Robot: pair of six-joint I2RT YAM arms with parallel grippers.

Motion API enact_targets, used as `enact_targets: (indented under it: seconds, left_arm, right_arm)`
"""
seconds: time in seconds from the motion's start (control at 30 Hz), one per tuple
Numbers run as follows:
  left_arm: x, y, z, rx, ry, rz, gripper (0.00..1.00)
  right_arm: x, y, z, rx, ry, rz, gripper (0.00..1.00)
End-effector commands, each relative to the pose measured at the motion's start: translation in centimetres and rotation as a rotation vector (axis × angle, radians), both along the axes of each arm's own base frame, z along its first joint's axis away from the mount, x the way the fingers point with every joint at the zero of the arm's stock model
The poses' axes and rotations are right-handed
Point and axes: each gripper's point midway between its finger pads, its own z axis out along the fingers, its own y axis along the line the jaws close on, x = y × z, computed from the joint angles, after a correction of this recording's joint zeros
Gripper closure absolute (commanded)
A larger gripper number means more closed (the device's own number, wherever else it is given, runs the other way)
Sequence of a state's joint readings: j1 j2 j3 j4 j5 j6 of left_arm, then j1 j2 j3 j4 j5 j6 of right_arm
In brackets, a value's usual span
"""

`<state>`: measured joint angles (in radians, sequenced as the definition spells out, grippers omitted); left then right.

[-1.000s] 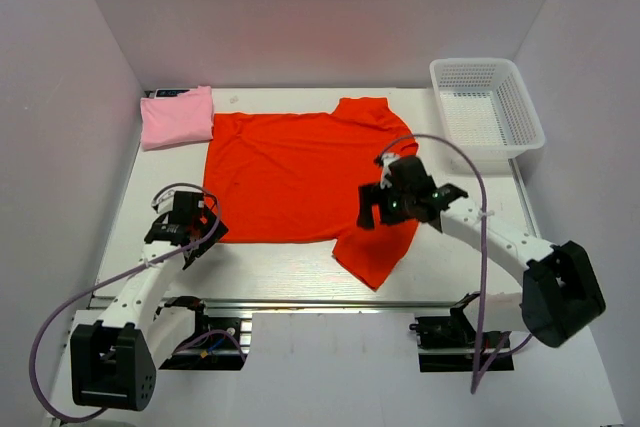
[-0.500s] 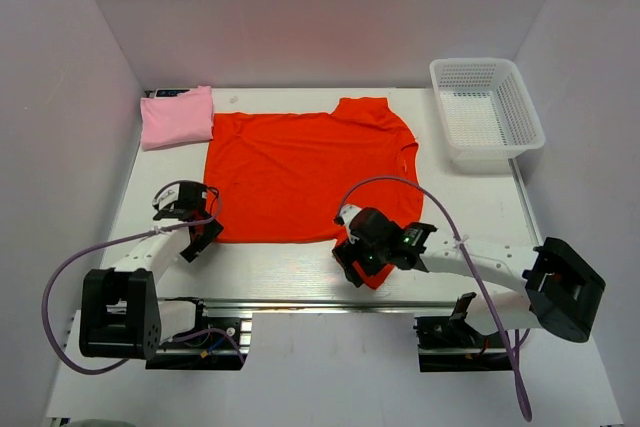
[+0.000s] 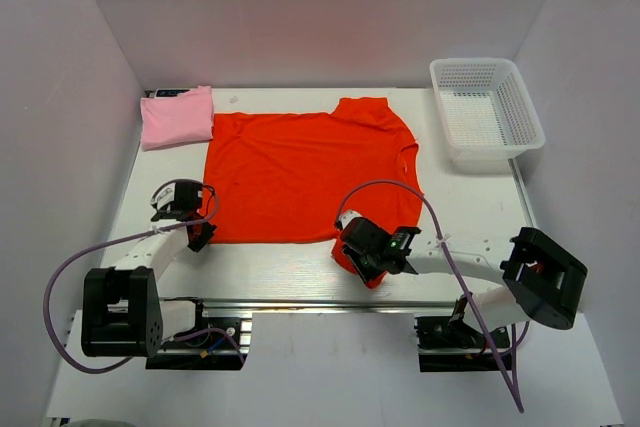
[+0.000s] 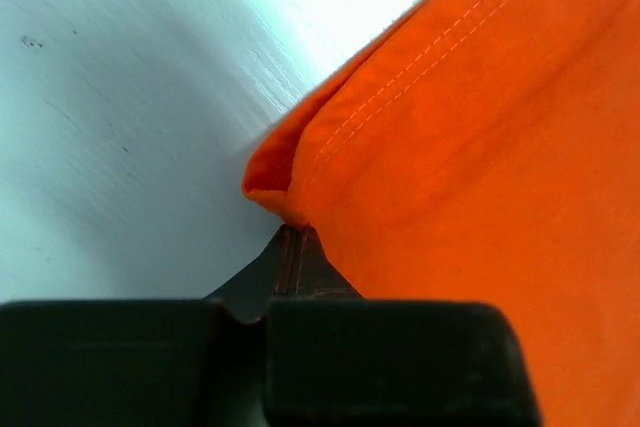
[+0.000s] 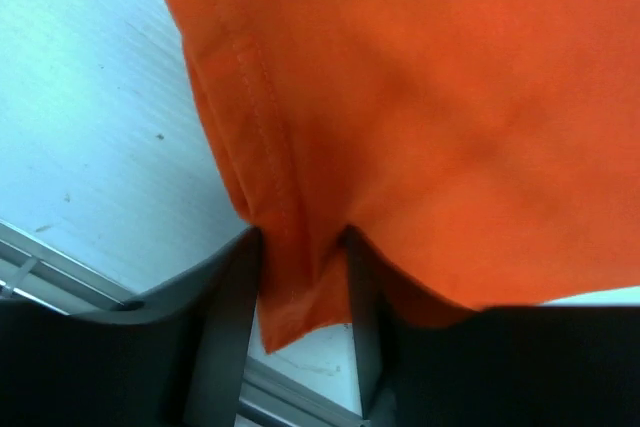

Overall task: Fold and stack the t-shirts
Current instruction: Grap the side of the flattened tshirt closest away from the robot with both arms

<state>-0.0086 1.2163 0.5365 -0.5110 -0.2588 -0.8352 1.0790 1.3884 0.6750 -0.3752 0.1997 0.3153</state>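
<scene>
The orange-red t-shirt (image 3: 300,172) lies spread flat in the middle of the table, neck to the right. A pale pink t-shirt (image 3: 177,117) rests folded at the back left. My left gripper (image 3: 198,231) is low at the shirt's near-left hem corner. In the left wrist view the left gripper (image 4: 297,235) is shut, with the bunched hem corner (image 4: 275,182) pinched at its tips. My right gripper (image 3: 353,252) sits at the near sleeve. In the right wrist view the right gripper (image 5: 300,247) is closing on a fold of the sleeve hem (image 5: 290,277).
A white mesh basket (image 3: 490,154) stands at the back right. A strip of bare table (image 3: 270,267) runs between the shirt's near edge and the metal rail in front of the arm bases. White walls enclose the left, back and right.
The right arm came from over the shirt's right side down to the near sleeve. The left gripper shifted in to the hem corner. The left gripper went from open to closed on the cloth; the right is still closing.
</scene>
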Motion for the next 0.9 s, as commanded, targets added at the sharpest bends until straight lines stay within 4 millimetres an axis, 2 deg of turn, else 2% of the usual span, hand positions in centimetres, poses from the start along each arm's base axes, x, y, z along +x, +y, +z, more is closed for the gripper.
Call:
enact_targets:
  seconds: [0.0,0.03,0.1,0.13,0.2,0.23,0.27,0.3,0.37,0.43,0.57,0.67,0.7,0.87]
  left_arm:
    - [-1.0,-0.5,-0.5,-0.028,0.044,-0.015,1.00]
    - [-1.4,-0.6,-0.5,-0.033,0.057,-0.027,1.00]
    - [-1.7,-0.9,-0.2,-0.047,0.057,-0.033,1.00]
    - [-2.1,-1.2,0.3,-0.061,0.053,-0.039,1.00]
    - [-2.9,-1.3,0.6,-0.069,0.056,-0.043,1.00]
    - [-3.6,-1.3,0.8,-0.070,0.071,-0.042,1.00]
    - [-4.2,-1.3,0.8,-0.073,0.075,-0.034,1.00]
    - [-4.2,-1.3,1.6,-0.073,0.040,-0.035,1.00]
    - [-4.8,-1.0,1.9,-0.060,0.028,-0.004,1.00]
    - [-4.4,-1.3,2.7,-0.068,-0.020,-0.019,1.00]
    - [-3.9,-1.4,3.3,-0.085,-0.036,-0.015,1.00]
    - [-2.2,-1.2,4.7,-0.072,-0.080,-0.011,1.00]
    - [-2.0,-1.2,4.5,-0.072,-0.078,-0.011,1.00]
    - [1.0,-1.2,6.5,-0.072,-0.163,-0.014,1.00]
  right_arm:
    - [-1.9,-1.2,-1.3,-0.057,0.079,-0.025,0.68]
    - [-2.4,-1.1,-1.0,-0.043,0.085,-0.006,0.82]
    - [-3.5,-1.3,-0.8,-0.040,0.129,0.012,0.93]
    - [-4.0,-0.7,0.3,0.006,0.136,0.033,1.00]
    - [-5.4,-0.6,1.2,0.032,0.186,0.071,1.00]
    - [-5.5,-0.2,2.5,0.082,0.172,0.084,1.00]
    - [-5.6,-0.2,2.8,0.092,0.170,0.088,1.00]
    - [-6.6,-0.3,3.4,0.113,0.205,0.107,1.00]
    - [-6.7,-1.0,3.6,0.115,0.205,0.094,1.00]
    - [-6.7,-1.3,3.4,0.106,0.196,0.097,1.00]
    - [-5.3,-1.7,3.3,0.056,0.136,0.084,1.00]
    - [-4.1,-1.2,3.9,0.066,0.090,0.066,1.00]
    - [-3.7,-0.9,4.0,0.077,0.077,0.060,1.00]
    - [-0.2,-0.8,5.7,0.113,-0.073,-0.044,1.00]
